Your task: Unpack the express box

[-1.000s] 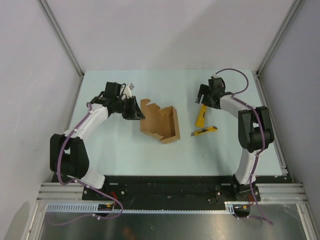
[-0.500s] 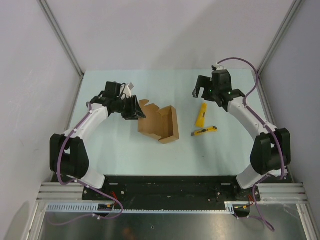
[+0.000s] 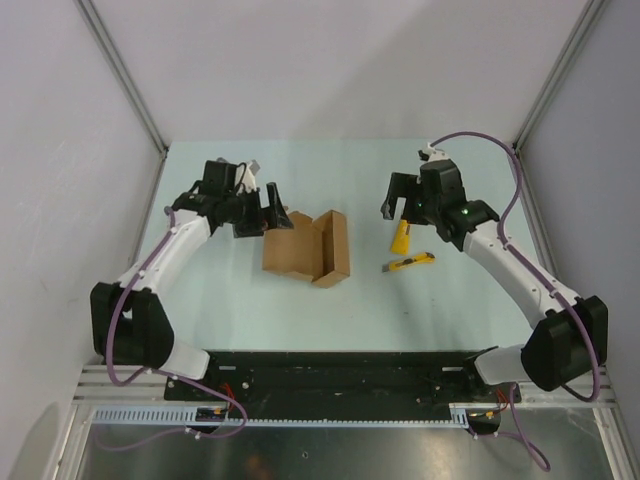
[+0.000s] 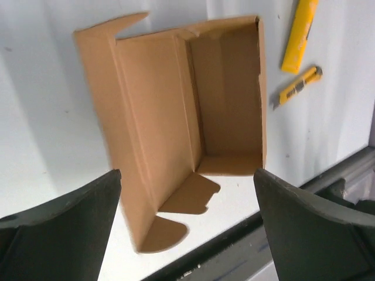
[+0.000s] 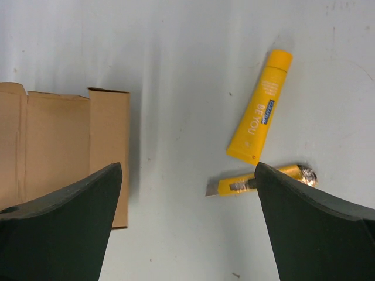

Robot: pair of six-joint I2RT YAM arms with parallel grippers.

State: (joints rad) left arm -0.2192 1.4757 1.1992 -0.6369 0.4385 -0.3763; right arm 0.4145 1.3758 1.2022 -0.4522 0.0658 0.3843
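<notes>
The express box (image 3: 305, 248) lies open on the table, brown cardboard, its lid folded out to the left. In the left wrist view the express box (image 4: 225, 99) shows an empty inside, with two rounded flaps toward the camera. My left gripper (image 3: 268, 212) hovers at the box's left edge, open and holding nothing; the left gripper (image 4: 186, 175) has its jaws wide apart above the flaps. My right gripper (image 3: 400, 200) is open above the table, right of the box. The right gripper (image 5: 187, 167) has bare table between its fingers.
A yellow tube (image 3: 400, 237) lies right of the box, with a yellow-and-black utility knife (image 3: 410, 263) just in front of it. Both show in the right wrist view, the tube (image 5: 261, 105) and the knife (image 5: 258, 181), blade out. Metal frame posts stand at the table's far corners.
My left gripper has opened wide and let go of the box's lid edge; the box now lies flatter and slightly further left. The right arm's elbow has swung out to the right.
</notes>
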